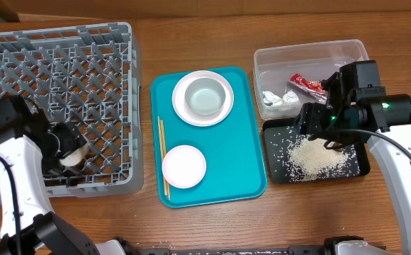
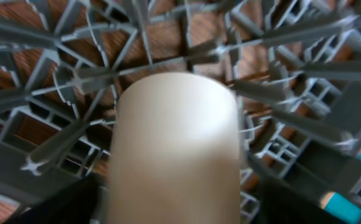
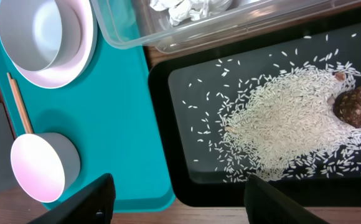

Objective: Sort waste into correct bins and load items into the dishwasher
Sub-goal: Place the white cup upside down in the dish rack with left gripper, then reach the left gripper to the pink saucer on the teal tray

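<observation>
My left gripper (image 1: 64, 145) is opening around the small white cup (image 1: 74, 158), low over the pegs of the grey dish rack (image 1: 85, 64). The cup (image 2: 174, 143) fills the left wrist view, with the rack (image 2: 56, 74) behind it. My right gripper (image 1: 319, 131) is open and empty above the black tray (image 1: 276, 173), which holds rice (image 3: 286, 124) and a brown scrap (image 3: 353, 104). The clear tub (image 1: 347, 53) holds the red wrapper (image 1: 306, 85) and the white napkin (image 1: 276, 99). The grey-green bowl (image 1: 204, 95) sits on the white plate (image 1: 181, 106).
The teal tray (image 1: 241, 142) lies between the rack and the bins. It carries the plate with the bowl, the pink bowl (image 1: 184, 166) and the chopsticks (image 1: 163, 156) along its left edge. Bare wooden table (image 1: 191, 35) lies around everything.
</observation>
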`<state>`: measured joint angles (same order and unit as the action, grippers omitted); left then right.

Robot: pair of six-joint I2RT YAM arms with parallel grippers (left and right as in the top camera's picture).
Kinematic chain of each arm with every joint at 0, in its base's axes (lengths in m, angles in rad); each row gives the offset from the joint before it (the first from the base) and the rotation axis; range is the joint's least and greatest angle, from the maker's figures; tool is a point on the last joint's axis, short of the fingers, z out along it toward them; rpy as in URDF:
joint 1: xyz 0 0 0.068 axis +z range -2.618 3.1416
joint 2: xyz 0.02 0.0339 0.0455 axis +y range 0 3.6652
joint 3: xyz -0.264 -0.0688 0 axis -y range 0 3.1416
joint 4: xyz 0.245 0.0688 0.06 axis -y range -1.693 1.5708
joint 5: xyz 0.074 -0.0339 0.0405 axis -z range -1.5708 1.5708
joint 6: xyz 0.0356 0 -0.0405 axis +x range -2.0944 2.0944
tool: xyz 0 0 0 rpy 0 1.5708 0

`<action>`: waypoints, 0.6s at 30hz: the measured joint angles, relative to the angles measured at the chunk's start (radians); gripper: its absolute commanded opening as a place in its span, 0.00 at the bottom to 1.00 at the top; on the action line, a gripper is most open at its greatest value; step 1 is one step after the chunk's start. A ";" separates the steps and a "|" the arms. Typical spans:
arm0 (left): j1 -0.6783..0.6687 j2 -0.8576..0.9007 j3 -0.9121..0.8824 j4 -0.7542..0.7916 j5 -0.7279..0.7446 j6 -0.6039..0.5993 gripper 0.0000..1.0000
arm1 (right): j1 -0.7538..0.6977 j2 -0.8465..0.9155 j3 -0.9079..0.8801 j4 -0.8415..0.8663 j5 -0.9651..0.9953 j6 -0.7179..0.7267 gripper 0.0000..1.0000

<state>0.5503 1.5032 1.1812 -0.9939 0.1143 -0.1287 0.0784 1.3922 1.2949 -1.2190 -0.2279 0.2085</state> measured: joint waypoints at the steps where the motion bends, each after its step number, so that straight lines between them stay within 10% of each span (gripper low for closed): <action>1: -0.001 -0.003 0.021 -0.015 0.003 -0.005 1.00 | 0.000 0.000 0.000 0.000 0.000 0.000 0.69; 11: -0.084 -0.116 0.157 -0.141 0.032 -0.023 1.00 | 0.000 0.000 0.000 -0.008 0.000 0.000 0.70; 18: -0.349 -0.117 0.154 -0.177 0.071 -0.030 1.00 | 0.000 0.000 0.000 -0.009 0.002 -0.003 0.94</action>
<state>0.2008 1.3857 1.3354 -1.1709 0.1848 -0.1589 0.0784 1.3922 1.2949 -1.2278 -0.2264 0.2058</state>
